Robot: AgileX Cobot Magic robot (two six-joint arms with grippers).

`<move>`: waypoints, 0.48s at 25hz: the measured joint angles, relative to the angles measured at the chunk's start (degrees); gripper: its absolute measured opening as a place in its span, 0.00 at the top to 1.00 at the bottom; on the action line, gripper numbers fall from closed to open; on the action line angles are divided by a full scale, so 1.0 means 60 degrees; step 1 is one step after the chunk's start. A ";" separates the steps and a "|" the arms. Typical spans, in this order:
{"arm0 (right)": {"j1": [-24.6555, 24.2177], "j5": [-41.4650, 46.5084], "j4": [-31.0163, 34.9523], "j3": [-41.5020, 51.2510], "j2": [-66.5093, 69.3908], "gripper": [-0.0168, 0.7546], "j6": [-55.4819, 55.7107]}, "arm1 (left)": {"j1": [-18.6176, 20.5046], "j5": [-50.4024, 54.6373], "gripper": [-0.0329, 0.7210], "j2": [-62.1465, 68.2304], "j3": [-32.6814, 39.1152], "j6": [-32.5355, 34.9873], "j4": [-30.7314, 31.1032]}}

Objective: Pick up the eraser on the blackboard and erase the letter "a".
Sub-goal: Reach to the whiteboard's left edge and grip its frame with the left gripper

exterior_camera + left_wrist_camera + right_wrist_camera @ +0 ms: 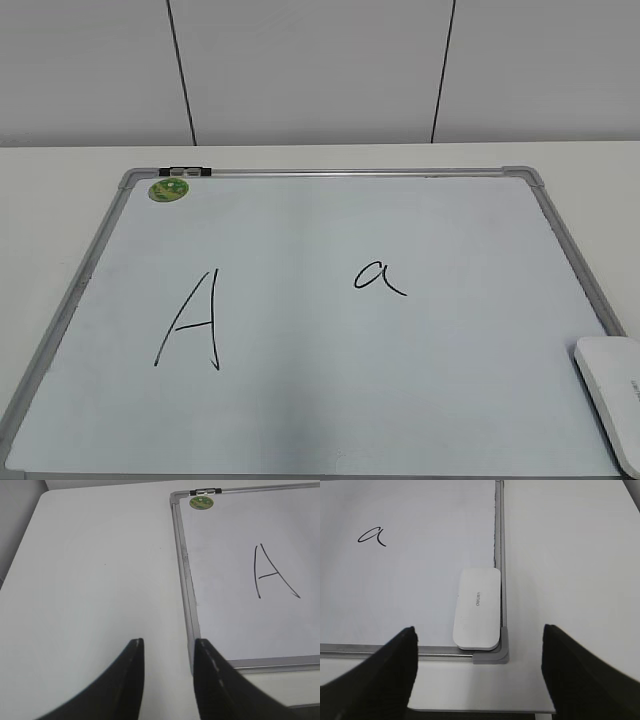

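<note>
The right gripper (479, 672), jaws wide and empty, should descend toward 12 o'clock, straddling the eraser (477, 607) across its narrow sides.

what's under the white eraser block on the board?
The white rounded plastic eraser lies flat in the silver-framed whiteboard's near right corner, against the frame. Bare board shows around it; the surface beneath is covered. The cursive "a" is clear of it.

White eraser (477, 607), black letter "a" (378, 277), silver-framed pale-grey whiteboard (330, 172), green magnet (168, 189).
</note>
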 joint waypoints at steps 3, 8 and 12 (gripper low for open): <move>0.0000 0.0000 0.0000 0.0000 0.0000 0.24 0.0000 | 0.0000 0.0000 0.64 0.0000 0.0000 0.0000 0.0000; 0.0000 0.0000 0.0000 0.0000 0.0000 0.24 0.0000 | 0.0000 0.0000 0.64 0.0000 0.0000 0.0000 0.0000; 0.0000 0.0000 0.0000 0.0000 0.0000 0.24 0.0000 | 0.0000 0.0000 0.64 0.0000 0.0000 0.0000 0.0000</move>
